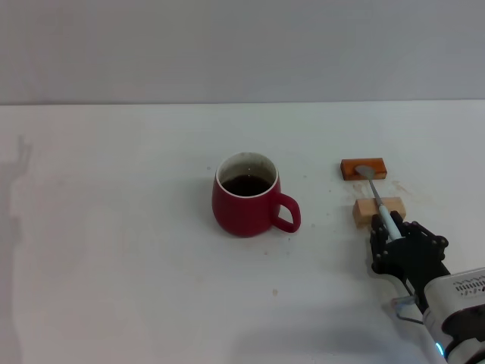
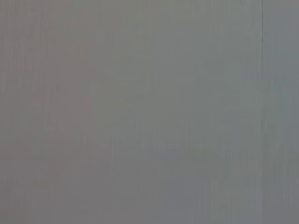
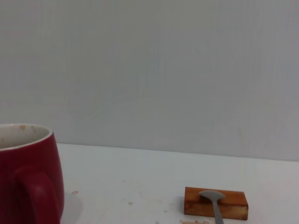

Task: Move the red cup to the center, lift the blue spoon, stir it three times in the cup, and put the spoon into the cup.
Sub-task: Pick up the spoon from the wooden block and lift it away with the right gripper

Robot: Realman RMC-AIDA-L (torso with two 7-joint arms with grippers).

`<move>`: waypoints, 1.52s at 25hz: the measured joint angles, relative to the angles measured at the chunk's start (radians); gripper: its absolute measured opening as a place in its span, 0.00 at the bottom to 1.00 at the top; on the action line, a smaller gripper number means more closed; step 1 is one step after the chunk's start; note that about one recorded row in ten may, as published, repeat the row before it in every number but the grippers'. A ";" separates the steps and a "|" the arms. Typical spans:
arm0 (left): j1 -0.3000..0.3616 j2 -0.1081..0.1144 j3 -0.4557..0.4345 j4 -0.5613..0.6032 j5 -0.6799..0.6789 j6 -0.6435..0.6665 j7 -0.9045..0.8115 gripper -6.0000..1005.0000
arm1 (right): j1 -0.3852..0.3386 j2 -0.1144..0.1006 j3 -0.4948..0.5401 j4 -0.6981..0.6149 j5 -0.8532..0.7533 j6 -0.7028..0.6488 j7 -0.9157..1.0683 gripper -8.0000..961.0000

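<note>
The red cup (image 1: 244, 208) stands near the middle of the white table, dark liquid inside, its handle pointing toward my right side. In the right wrist view the red cup (image 3: 28, 177) is close by. The blue spoon (image 1: 383, 208) lies across two blocks, its silver bowl on the orange-brown block (image 1: 350, 168) and its pale-blue handle over the tan block (image 1: 364, 212). My right gripper (image 1: 394, 230) sits low at the near end of the handle, closed on it. The spoon's bowl (image 3: 211, 194) shows on the orange-brown block (image 3: 233, 205). My left gripper is out of view.
The white table (image 1: 114, 250) runs back to a grey wall. The left wrist view shows only a plain grey surface. A few small crumbs lie on the table between the cup and the blocks.
</note>
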 joint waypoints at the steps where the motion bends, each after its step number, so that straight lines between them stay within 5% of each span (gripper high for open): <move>1: 0.000 0.000 0.000 0.000 0.000 0.000 0.000 0.86 | 0.000 0.000 0.000 0.000 0.000 0.000 0.000 0.30; 38: 0.012 -0.006 -0.014 -0.005 0.001 0.018 -0.003 0.86 | -0.008 -0.003 0.012 -0.004 -0.004 -0.009 -0.014 0.18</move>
